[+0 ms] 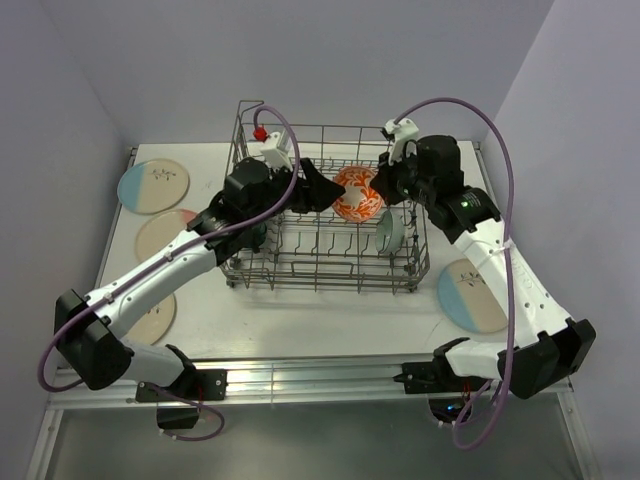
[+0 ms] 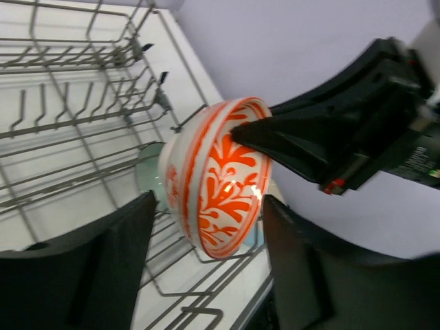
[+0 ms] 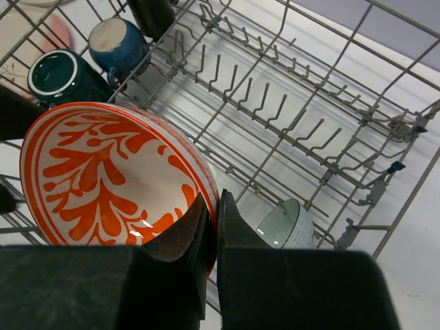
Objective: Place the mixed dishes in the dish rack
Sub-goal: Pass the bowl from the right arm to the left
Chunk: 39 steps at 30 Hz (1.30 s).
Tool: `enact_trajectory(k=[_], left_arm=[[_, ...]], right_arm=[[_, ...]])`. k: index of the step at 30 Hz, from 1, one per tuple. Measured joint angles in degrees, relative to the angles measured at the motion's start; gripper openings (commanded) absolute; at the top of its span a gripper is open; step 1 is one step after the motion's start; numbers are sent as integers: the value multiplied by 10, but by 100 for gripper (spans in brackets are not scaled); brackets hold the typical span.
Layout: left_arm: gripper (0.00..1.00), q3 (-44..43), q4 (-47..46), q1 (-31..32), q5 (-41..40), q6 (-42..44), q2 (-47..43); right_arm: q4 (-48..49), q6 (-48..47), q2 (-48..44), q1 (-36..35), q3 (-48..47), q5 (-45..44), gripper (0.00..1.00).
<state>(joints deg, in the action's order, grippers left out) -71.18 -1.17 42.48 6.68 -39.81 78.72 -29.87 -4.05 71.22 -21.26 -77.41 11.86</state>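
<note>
My right gripper (image 3: 213,206) pinches the orange bowl (image 3: 103,172), left gripper (image 2: 206,230) open around it; dish rack (image 1: 325,285) holds green bowl (image 3: 285,223), 2 mugs (image 3: 58,77); 4 plates (image 1: 152,187) outside.

The white table (image 1: 320,315) bears the dish rack (image 1: 322,272), 3 plates (image 1: 153,187) left, 1 plate (image 1: 472,295) right.

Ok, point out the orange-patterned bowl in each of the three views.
Top external: orange bowl mid-frame, over the dish rack, towards its far side.
Left wrist: centre, on edge, between the left fingers.
Right wrist: lower left, rim pinched by the right fingers.
Shared landmark: the pale green bowl in the rack, just beside it.
</note>
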Motion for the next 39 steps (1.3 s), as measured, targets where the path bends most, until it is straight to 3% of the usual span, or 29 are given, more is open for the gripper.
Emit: enact_trajectory(k=[8,11,14,17,22,27,39], left_arm=[[40,-109,124,20,-101,20,80],[14,-131,157,30,-122,34,98],[0,-147,197,41,-141,69,114],[0,-166,222,47,-156,78,132],[0,-172,235,47,-162,88,135],[0,-155,228,39,-159,91,134],[0,66,86,4,-87,52,58]], right_arm=[[-2,-5,0,-31,0,-26,0],[-5,-10,4,-38,0,-43,0],[-7,-10,5,-44,0,-57,0],[-15,-9,9,-48,0,-71,0],[-15,-4,20,-49,0,-64,10],[-20,15,48,-49,-14,-37,46],[-35,71,74,-43,-21,87,89]])
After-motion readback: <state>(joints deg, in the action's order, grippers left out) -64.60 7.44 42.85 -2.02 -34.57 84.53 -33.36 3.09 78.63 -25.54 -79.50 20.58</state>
